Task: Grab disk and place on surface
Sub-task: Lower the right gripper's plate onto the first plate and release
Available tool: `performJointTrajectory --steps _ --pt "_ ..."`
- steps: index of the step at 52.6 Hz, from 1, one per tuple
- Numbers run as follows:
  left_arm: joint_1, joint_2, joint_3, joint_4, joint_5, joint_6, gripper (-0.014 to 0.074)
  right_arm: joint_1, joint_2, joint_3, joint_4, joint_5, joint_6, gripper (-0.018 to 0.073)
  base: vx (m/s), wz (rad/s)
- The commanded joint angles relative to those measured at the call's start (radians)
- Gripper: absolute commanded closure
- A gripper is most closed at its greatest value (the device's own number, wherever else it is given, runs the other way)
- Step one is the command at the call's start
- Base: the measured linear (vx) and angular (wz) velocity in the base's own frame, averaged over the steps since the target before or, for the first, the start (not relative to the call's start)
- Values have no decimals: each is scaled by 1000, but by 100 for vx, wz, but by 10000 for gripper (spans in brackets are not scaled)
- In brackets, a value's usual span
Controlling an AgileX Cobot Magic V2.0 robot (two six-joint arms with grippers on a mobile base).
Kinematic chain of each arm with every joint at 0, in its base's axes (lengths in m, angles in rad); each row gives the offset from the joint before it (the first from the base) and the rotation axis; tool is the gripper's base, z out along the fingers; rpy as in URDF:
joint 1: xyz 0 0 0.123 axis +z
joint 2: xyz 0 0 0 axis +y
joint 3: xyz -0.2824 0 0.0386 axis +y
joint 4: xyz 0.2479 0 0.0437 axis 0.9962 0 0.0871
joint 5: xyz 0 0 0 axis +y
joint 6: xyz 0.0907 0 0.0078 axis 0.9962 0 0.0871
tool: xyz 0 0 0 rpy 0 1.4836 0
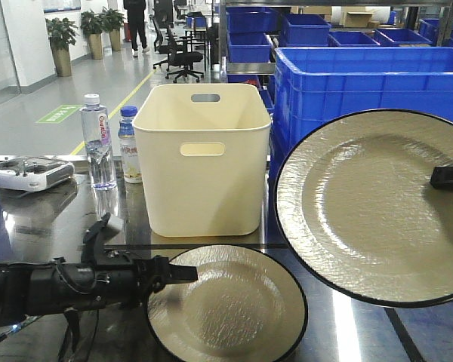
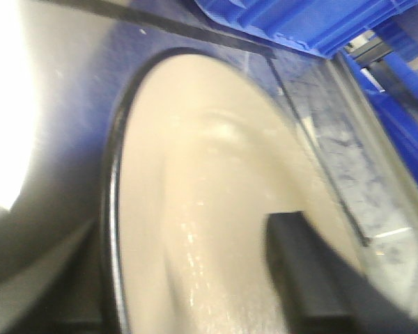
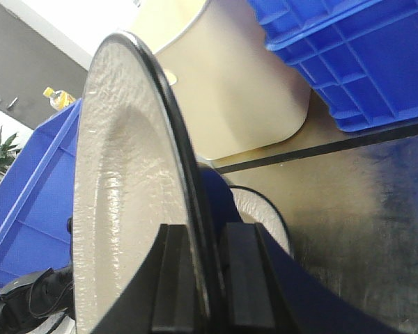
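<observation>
Two cream, black-rimmed disks show in the exterior front-facing view. One disk (image 1: 226, 305) lies flat on the shiny dark steel counter (image 1: 53, 219), just in front of a cream plastic bin (image 1: 202, 154) and near a black tape line (image 1: 211, 246) that runs across the counter behind it. The left gripper (image 1: 183, 274), at the end of a dark arm reaching in from the left edge, sits at this disk's left rim; in the left wrist-mounted view one dark finger (image 2: 313, 278) lies over the disk's (image 2: 216, 209) face, and this gripper is open, not clamped. The second disk (image 1: 377, 207) is raised off the counter and tilted with its face toward the camera, in front of a large blue crate (image 1: 347, 83). The right gripper (image 1: 447, 176) grips it at its right edge; in the right wrist-mounted view the two dark fingers (image 3: 173, 278) stand on either side of the thin black rim, closed on the disk (image 3: 118, 195), which appears edge-on and nearly upright. Below and behind it in that view a part of the lying disk (image 3: 261, 212) shows on the counter (image 3: 362, 209). To the left of the bin stand two water bottles, a taller clear one (image 1: 98, 143) and a shorter one (image 1: 129, 147), and further left a white device (image 1: 30, 173) rests on the counter.
</observation>
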Motion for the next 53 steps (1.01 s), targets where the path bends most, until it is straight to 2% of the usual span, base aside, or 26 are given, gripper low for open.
performJointTrajectory --steps 1,9,14,19,24,32,37,43,47,53 --pt "47 -61 -36 -98 19 33 -34 -1 -10 -30 130 -30 1 568 0 0" --pt "157 -95 -36 -37 54 37 -21 12 36 -30 128 -35 -2 568 0 0" --pt "218 -137 -36 -24 147 37 13 66 87 -30 126 -66 -2 568 0 0" --pt "269 -191 -36 -25 233 37 86 158 151 -30 126 -113 -5 568 0 0" --pt "315 -257 -36 3 315 55 240 254 211 -30 134 -186 -26 568 0 0" --pt "363 -344 -36 95 320 62 610 405 315 -41 156 -287 -47 566 0 0" --pt "372 -386 -36 127 302 60 606 478 365 -48 152 -349 -73 563 0 0" --pt "371 -405 -36 133 306 53 604 513 389 -48 146 -390 -142 532 0 0" --pt "371 -413 -36 145 305 51 604 521 393 -48 146 -392 -171 483 0 0" --pt "371 -417 -36 162 305 43 604 522 393 -48 146 -390 -186 339 0 0"
